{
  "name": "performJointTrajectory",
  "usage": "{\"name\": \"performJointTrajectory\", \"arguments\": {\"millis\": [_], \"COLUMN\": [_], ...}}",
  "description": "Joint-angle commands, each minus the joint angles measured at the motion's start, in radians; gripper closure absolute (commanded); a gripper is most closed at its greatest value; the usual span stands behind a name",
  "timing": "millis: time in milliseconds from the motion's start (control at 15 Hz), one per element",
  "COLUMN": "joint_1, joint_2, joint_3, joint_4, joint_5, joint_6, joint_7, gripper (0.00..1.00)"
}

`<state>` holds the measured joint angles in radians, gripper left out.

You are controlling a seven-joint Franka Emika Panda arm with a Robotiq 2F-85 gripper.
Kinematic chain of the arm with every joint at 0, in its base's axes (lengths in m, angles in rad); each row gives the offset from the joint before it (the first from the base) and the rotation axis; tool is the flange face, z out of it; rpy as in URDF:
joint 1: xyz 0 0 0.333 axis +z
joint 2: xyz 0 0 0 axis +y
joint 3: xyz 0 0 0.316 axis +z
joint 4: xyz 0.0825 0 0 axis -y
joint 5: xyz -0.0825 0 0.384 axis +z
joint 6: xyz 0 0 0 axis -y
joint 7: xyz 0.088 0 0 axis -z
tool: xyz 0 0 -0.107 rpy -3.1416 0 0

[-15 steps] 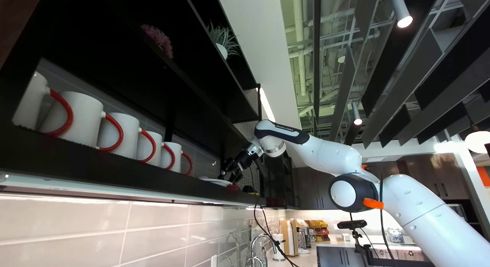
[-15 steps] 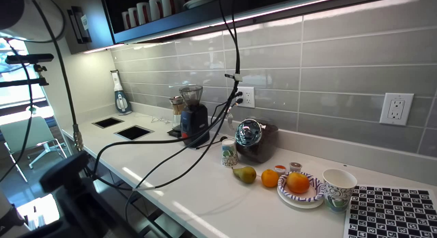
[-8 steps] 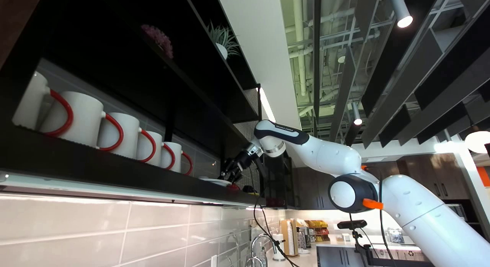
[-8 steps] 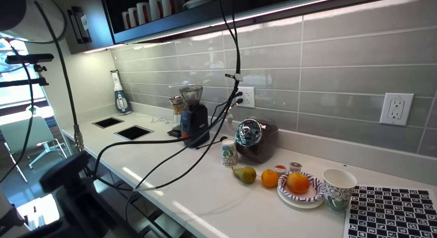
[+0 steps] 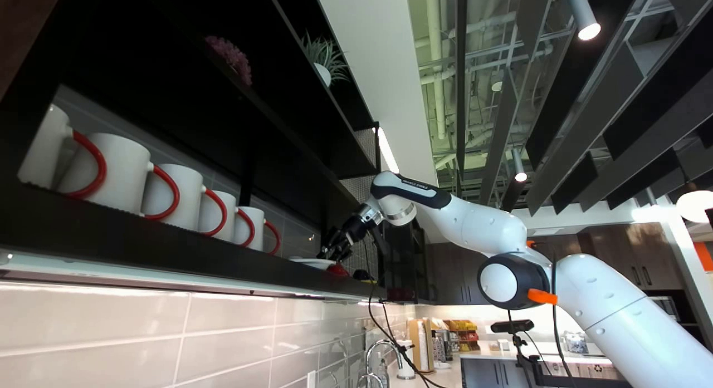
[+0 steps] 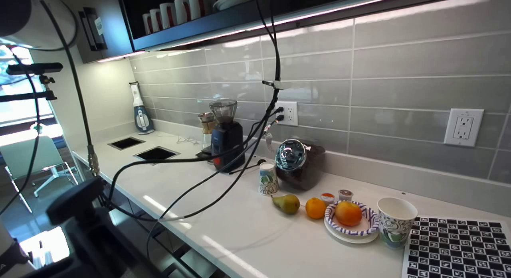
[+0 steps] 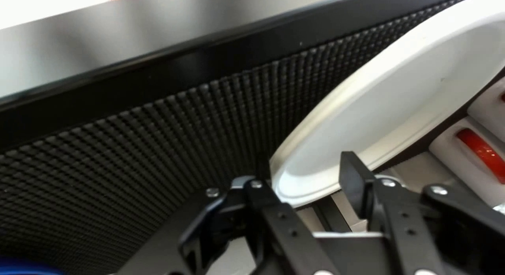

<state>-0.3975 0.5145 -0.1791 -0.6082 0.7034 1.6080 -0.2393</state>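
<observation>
Standing parted, jaws of gripper (image 7: 305, 170) show no clear clench, lower middle of wrist view. White plate (image 7: 394, 97) on black shelf (image 5: 211, 257): near rim between jaws, long axis pointing toward upper right.

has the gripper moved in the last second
Yes, slightly: in an exterior view the gripper sits a little higher in the picture against the shelf.
</observation>
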Motion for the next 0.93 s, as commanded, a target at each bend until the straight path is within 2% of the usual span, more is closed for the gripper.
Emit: {"name": "performJointTrajectory", "arguments": {"millis": [0, 267, 533, 867], "joint_1": [-0.003, 0.002, 0.007, 0.014], "joint_2": [0.023, 0.023, 0.024, 0.021], "joint_3": [0.007, 0.003, 0.004, 0.003], "joint_4": [0.045, 0.046, 0.046, 0.049], "joint_5": [0.004, -0.008, -0.01, -0.011], "joint_6": [-0.005, -0.013, -0.014, -0.013], "joint_7": [-0.008, -0.013, -0.019, -0.026], "gripper": [0.49, 0.49, 0.58, 0.54]}}
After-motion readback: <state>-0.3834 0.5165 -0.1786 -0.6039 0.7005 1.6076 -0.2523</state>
